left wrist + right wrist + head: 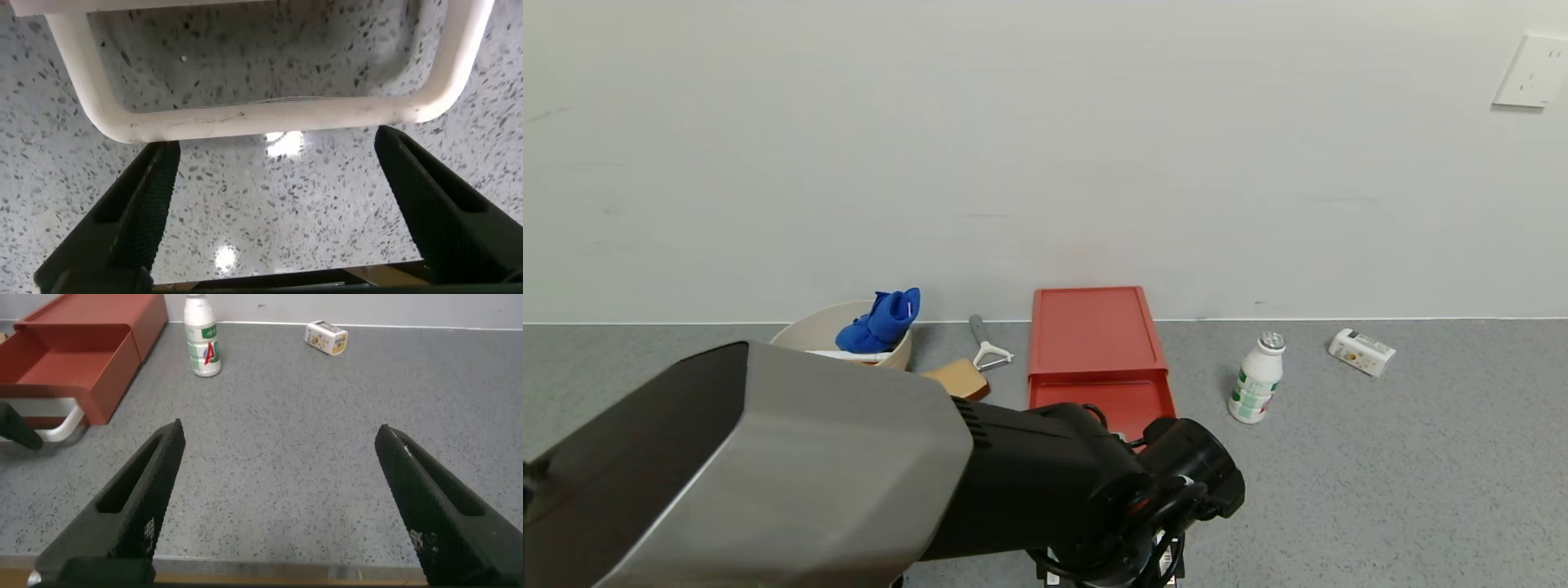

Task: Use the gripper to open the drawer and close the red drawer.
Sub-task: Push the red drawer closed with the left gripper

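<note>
The red drawer [1103, 402] stands partly pulled out of its flat red box [1093, 327] by the back wall. My left gripper [276, 140] is open, right at the drawer's front. The white loop handle [270, 118] lies across just past its fingertips [159, 167], with nothing gripped. In the head view the grey arm casing and black wrist [1176, 482] hide the handle. My right gripper [279, 429] is open and empty over bare table near the front edge, to the right of the drawer [65, 371]. Its view also shows the white handle [64, 426].
A beige bowl [805, 331] with a blue cloth [882, 320], a peeler [987, 345] and a wooden block [960, 377] lie left of the box. A white bottle [1256, 377] and a small carton [1361, 352] are to its right. The wall is close behind.
</note>
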